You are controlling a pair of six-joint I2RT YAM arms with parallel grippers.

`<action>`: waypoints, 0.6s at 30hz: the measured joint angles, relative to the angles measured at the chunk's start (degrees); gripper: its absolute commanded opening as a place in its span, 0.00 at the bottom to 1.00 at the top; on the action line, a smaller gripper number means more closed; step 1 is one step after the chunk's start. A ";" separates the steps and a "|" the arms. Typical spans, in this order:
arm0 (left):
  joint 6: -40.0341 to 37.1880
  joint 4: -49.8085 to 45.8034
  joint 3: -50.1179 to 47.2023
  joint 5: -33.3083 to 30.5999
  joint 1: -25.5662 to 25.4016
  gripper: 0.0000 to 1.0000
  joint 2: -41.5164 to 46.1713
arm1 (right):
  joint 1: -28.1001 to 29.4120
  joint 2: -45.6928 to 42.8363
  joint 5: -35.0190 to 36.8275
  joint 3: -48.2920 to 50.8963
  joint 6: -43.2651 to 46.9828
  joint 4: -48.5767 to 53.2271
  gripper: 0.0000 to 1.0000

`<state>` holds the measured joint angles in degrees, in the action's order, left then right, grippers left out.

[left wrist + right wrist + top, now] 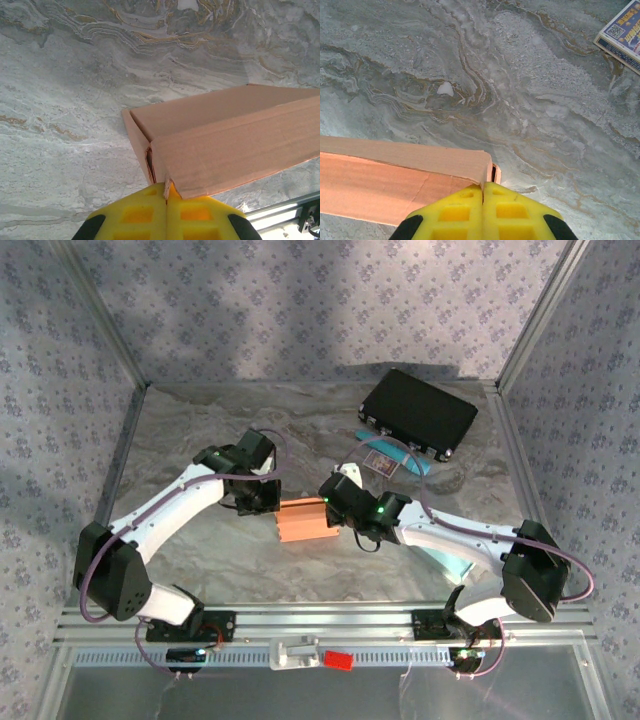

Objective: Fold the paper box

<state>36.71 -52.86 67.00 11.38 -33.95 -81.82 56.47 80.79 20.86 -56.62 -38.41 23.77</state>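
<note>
Paper box [303,520] nearly formed, lid down.
Pressed at both ends by closed left gripper [166,187] and right gripper [483,187]; one end seam gaping, probably untucked.

Desk [200,430]: grey marbled top with tan veins, middle of the top view. Walls [300,300] at back, left and right: pale lilac-grey paper, small repeated floral print. Metal frame posts [103,315] rise in the upper left and upper right corners. Slotted aluminium rail [330,620] along the lower edge. Soft brighter patches on the back wall
</note>
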 measured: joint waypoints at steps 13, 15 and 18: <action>-0.90 10.80 -10.10 -3.45 -2.69 0.02 6.78 | 0.22 0.00 0.42 0.68 0.04 -0.24 0.00; -0.90 12.79 -12.41 -4.35 -3.61 0.02 8.74 | 0.46 -0.02 0.52 1.05 0.07 -0.48 0.00; -1.14 15.19 -14.82 -6.08 -4.94 0.02 10.73 | 0.83 -0.11 0.83 1.55 0.07 -0.72 0.00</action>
<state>35.57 -37.67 52.18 5.30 -38.89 -71.09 57.30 80.68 21.69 -55.07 -38.35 23.05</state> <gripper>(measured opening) 0.053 0.052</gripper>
